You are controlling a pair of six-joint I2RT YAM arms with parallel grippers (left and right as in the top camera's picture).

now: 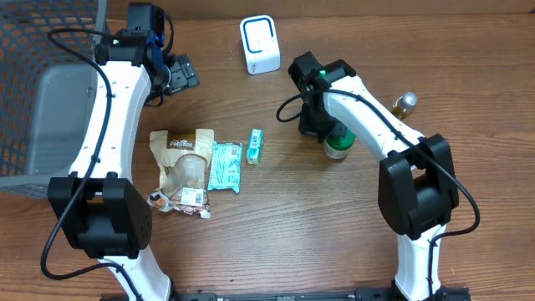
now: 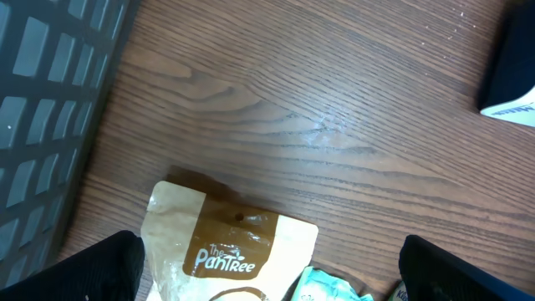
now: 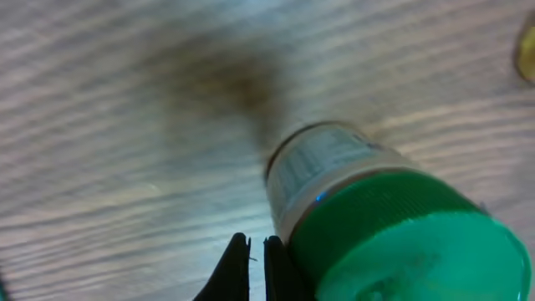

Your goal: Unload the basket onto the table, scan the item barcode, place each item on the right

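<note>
While left hand [image 2: 282, 269] hangs spread, right hand [image 3: 251, 269] pressed together, perhaps touching green-capped bottle [image 3: 393, 242].

Overhead, the light is even and fairly bright, falling from above; the arms [image 1: 109, 109] cast only soft, short shadows on the worktop [image 1: 334, 234], and detail stays crisp. In the left wrist view the wood grain is sharp, with a pale sheen [image 2: 326, 130] ahead of the left claw [image 2: 272, 272], whose fingers [image 2: 84, 267] show as dark, soft-edged masses. The right wrist view is blurred throughout: the green-capped bottle [image 3: 393, 226] just beside the right claw [image 3: 256, 267] is smeared, and a dark shadow [image 3: 234, 84] lies ahead of that claw.
</note>
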